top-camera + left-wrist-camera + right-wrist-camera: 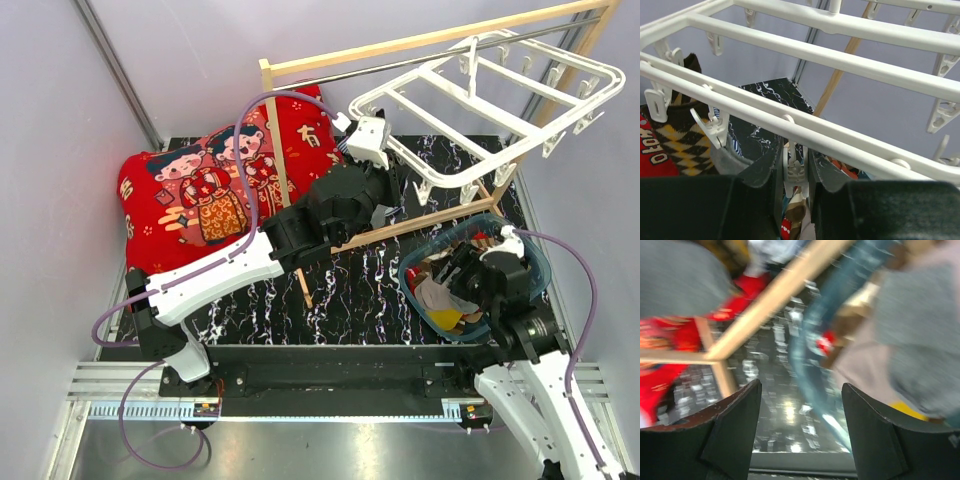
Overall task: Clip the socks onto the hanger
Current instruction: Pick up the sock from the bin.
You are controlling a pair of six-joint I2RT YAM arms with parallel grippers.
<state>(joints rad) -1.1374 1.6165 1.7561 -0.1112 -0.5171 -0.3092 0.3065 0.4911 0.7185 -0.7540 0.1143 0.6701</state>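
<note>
Hanger [490,100] hangs tilted at the wooden rack [400,45], far right; socks [440,298] lie in the blue basket [440,240], near right. Left wrist view: left gripper [795,175] fingers clench one clip peg [794,156] under a hanger bar (checkered sock [682,142] at left). Right wrist view, blurred: right gripper [801,405] released, holding nothing, above the basket rim.

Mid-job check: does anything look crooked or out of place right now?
The hanger hangs tilted rather than level: its near-left end sits low at the left gripper, whose fingers flank one clip peg. Nothing spilled or broken shows.
</note>
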